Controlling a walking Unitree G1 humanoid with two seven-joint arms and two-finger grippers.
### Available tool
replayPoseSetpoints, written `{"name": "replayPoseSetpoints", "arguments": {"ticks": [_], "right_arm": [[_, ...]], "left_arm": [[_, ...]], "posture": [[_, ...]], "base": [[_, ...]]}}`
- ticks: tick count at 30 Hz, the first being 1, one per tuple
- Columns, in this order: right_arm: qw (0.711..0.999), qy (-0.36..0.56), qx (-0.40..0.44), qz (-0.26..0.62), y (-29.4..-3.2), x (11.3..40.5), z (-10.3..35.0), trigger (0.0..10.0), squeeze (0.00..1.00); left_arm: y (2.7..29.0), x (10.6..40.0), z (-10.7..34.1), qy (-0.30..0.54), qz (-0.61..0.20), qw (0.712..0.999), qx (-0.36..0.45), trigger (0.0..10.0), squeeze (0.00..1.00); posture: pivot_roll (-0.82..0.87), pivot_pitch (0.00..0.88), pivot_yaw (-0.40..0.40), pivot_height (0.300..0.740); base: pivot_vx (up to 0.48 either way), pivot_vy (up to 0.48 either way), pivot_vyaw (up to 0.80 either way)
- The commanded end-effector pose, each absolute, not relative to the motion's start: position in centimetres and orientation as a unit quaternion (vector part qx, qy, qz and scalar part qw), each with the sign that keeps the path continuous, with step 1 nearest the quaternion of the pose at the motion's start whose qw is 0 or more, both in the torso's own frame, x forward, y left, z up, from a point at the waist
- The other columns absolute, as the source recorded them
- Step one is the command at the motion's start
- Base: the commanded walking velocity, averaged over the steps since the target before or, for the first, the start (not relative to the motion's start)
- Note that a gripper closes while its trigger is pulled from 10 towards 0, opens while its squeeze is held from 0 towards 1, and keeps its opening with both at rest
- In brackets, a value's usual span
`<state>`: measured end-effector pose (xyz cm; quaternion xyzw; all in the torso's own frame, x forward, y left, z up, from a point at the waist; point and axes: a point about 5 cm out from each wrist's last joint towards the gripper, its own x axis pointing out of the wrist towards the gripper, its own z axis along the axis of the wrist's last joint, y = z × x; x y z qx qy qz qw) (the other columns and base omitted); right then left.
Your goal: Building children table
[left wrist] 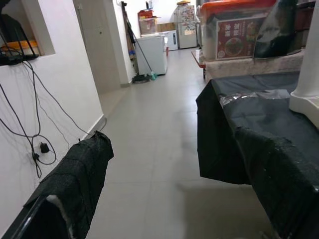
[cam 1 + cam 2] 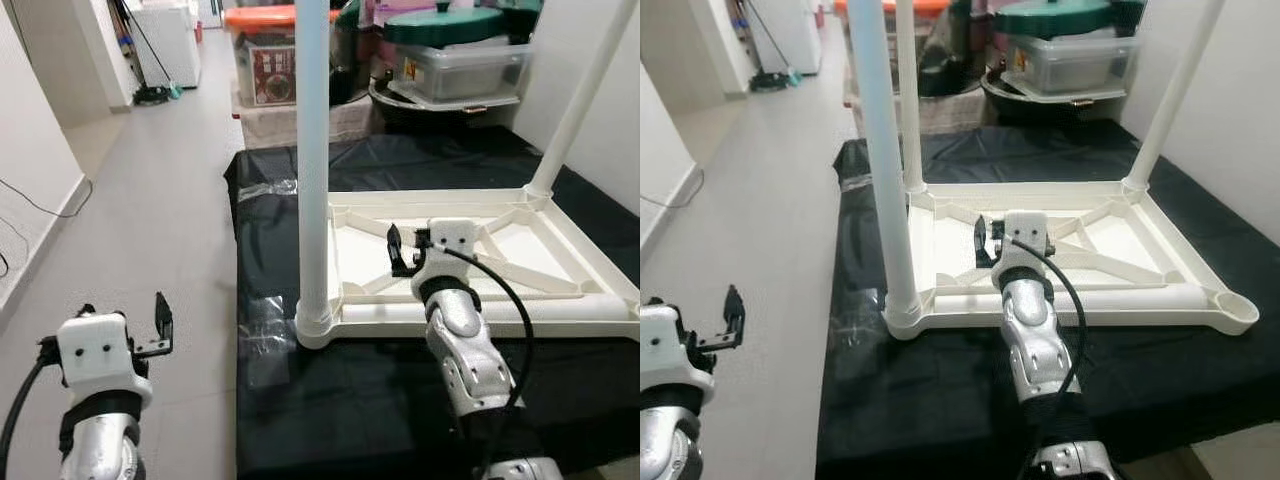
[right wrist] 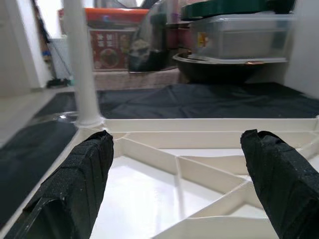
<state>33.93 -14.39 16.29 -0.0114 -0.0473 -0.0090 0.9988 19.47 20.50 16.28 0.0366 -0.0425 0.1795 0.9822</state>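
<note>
Left eye view: the upturned white tabletop [image 2: 560, 260] is lying mid-frame on the black-covered surface [image 2: 330, 400], three legs [image 2: 313, 160] already standing. Judged step: fitting the fourth leg into the lower-right corner socket [image 2: 1237, 312]. Right gripper [image 2: 405, 250] is hovering over the ribbed underside, fingers [image 3: 84, 179] wide apart, holding nothing. Left gripper [image 2: 160, 322], lower left, is idling; fingers spread, empty.

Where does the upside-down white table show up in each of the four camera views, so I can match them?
Left eye view: the upturned table lies centre-right, on the black cloth.
Right eye view: it lies in the centre, legs pointing up.
Left wrist view: a corner with a leg base sits on top of the cloth.
Right wrist view: its ribbed underside spreads beyond the two fingers.
Shared landmark: the black cloth beneath it.
</note>
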Motion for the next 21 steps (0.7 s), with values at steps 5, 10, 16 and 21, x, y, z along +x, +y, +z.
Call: {"name": "replayPoseSetpoints", "arguments": {"ticks": [5, 10, 16, 21], "right_arm": [[0.999, -0.029, -0.015, 0.04, -16.0, 35.4, 16.1, 10.0, 0.0], [0.997, -0.005, -0.022, 0.077, -21.3, 36.5, 17.0, 10.0, 0.0], [0.969, 0.045, -0.02, 0.244, -23.4, 35.4, 17.7, 10.0, 0.0], [0.922, 0.016, 0.031, 0.387, -21.1, 35.2, 19.7, 10.0, 1.0]], "left_arm": [[19.9, 19.2, 14.9, -0.011, 0.146, 0.989, 0.026, 10.0, 0.0], [18.0, 18.6, 13.0, 0.03, 0.063, 0.998, -0.005, 10.0, 0.0], [15.6, 17.8, 11.9, 0.055, -0.029, 0.997, -0.038, 10.0, 0.0], [12.8, 17.0, 11.8, 0.059, -0.123, 0.989, -0.05, 10.0, 0.0]], "posture": [[0.01, 0.004, -0.011, 0.74], [0.01, 0.006, -0.012, 0.74], [0.0, 0.013, -0.004, 0.74], [0.0, 0.01, -0.003, 0.74]], "base": [[0.0, 0.0, 0.0], [0.0, 0.0, 0.0], [0.0, 0.0, 0.0], [0.0, 0.0, 0.0]]}}
